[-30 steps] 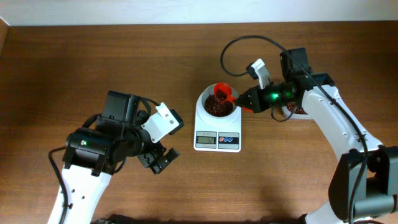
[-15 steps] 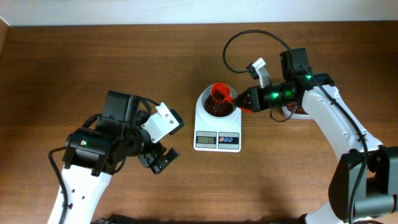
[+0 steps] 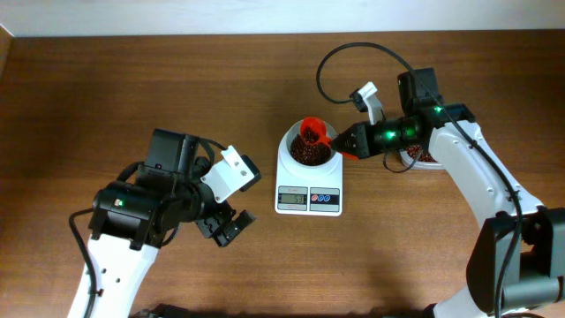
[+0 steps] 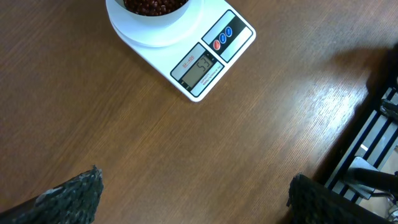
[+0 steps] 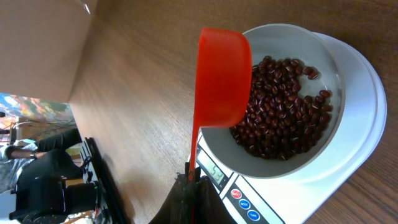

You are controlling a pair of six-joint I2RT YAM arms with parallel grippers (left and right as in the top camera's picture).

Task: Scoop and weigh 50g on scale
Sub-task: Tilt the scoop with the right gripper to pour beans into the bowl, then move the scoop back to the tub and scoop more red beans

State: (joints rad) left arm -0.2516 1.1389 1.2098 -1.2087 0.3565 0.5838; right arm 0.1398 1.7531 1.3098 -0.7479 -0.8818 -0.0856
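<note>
The white scale point(image 3: 309, 196) stands mid-table with a white bowl point(image 3: 290, 141) of red-brown beans point(image 3: 307, 154) on it. My right gripper point(image 3: 353, 141) is shut on the handle of a red scoop point(image 3: 311, 132), which is held mouth up over the bowl. In the right wrist view the scoop point(image 5: 222, 74) lies on its side with its mouth away from the beans point(image 5: 286, 118) in the bowl point(image 5: 273, 167), and the right gripper point(image 5: 194, 182) pinches its thin handle. My left gripper point(image 3: 226, 227) is open, left of the scale point(image 4: 208, 59), over bare wood; the left gripper point(image 4: 196, 186) holds nothing.
A clear tub of beans point(image 3: 422, 157) sits at the right, partly hidden by the right arm. A black cable point(image 3: 340, 57) loops above the scale. The table's far edge meets a pale wall point(image 3: 265, 13).
The right gripper has barely moved the scoop over the bowl. The left arm has not moved.
</note>
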